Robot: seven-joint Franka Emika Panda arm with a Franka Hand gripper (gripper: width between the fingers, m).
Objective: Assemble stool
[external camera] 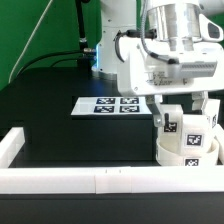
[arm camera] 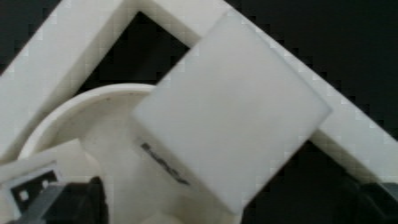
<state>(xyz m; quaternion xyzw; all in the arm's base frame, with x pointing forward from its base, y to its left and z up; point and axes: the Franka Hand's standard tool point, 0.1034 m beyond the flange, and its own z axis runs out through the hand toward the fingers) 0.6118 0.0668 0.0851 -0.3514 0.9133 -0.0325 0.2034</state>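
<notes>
We observe the arm's gripper (external camera: 187,103) lowered over the stool parts at the exterior view's right, close to the white rail (external camera: 90,178) that borders the black table (external camera: 55,125). Its two fingers (external camera: 160,106) stand spread on either side of an upright tagged leg (external camera: 190,122); we cannot tell from this view whether the pads touch that leg, but the jaws read as released rather than clamped.

The round seat disc (external camera: 185,152) rests on the table just inside the rail corner (its rim bears a black-and-white tag facing the camera). The upright leg stands on top of the disc, directly below the gripper body. A second tagged leg (external camera: 168,124) stands beside it, toward the exterior view's right, also on the disc.

The marker board (external camera: 113,105) lies flat on the table, apart from the stool parts, toward the exterior view's left.

In the wrist view, a large flat white face of a leg (arm camera: 231,125) fills the centre, tilted in the picture. The curved edge of the seat disc (arm camera: 80,105) shows behind it, and two straight stretches of rail (arm camera: 71,60) meet in a corner beyond.
</notes>
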